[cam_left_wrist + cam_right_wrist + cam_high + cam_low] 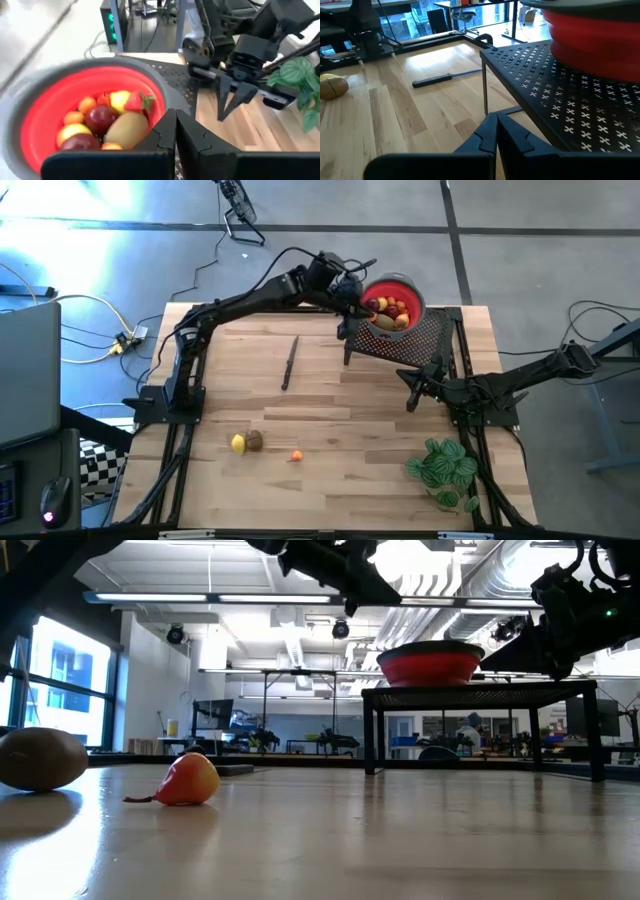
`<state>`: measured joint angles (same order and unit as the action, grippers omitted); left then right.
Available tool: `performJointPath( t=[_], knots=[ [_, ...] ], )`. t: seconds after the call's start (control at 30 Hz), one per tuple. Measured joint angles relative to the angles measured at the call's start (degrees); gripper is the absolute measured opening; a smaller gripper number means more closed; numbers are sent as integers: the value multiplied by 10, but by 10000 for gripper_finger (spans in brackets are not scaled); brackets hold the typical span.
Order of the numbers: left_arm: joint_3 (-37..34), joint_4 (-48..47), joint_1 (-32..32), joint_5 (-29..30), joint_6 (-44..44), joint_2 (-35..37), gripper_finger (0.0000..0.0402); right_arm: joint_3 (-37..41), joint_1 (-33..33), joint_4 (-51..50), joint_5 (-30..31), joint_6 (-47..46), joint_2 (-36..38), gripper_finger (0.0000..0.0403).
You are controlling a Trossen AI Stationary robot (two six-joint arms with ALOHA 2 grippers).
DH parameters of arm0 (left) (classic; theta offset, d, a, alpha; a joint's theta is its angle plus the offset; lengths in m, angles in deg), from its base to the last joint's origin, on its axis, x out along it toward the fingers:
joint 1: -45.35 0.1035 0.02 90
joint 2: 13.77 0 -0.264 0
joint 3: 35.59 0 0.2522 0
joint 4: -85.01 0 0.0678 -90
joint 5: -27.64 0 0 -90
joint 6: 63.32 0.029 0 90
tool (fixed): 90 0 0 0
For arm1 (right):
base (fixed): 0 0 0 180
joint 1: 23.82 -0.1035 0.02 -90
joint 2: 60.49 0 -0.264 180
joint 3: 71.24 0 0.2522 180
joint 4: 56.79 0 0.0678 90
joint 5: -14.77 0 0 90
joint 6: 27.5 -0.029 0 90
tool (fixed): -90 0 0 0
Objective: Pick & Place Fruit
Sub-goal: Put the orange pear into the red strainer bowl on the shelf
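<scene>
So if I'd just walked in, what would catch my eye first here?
Probably the red bowl heaped with fruit, sitting on a black perforated stand at the table's far edge, with the left claw shut beside its rim. Then three stray fruits on the wood near the front, and a leafy green plant at the front right corner.

Fruit in red bowl (400, 288): lower pieces buried under upper ones; low view hides them all behind the bowl's wall.

two matte-black jointed arms, black base frames, left gripper (175, 131) w/ angular black plastic fingers, right gripper (496, 134) same
</scene>
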<state>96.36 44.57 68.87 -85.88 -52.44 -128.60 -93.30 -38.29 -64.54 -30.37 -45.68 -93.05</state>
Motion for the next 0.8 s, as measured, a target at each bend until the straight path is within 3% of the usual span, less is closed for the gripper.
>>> performJointPath(
  t=[0.13,0.43,0.8],
  knots=[
    [0,-45,-21,8,31,10,1,0,0,-3,0,0,0,3],
    [-41,-52,-56,18,45,36,0,0,0,-9,0,0,0,2],
    [-151,51,-117,16,9,51,0,0,0,-16,0,0,0,2]
  ],
)
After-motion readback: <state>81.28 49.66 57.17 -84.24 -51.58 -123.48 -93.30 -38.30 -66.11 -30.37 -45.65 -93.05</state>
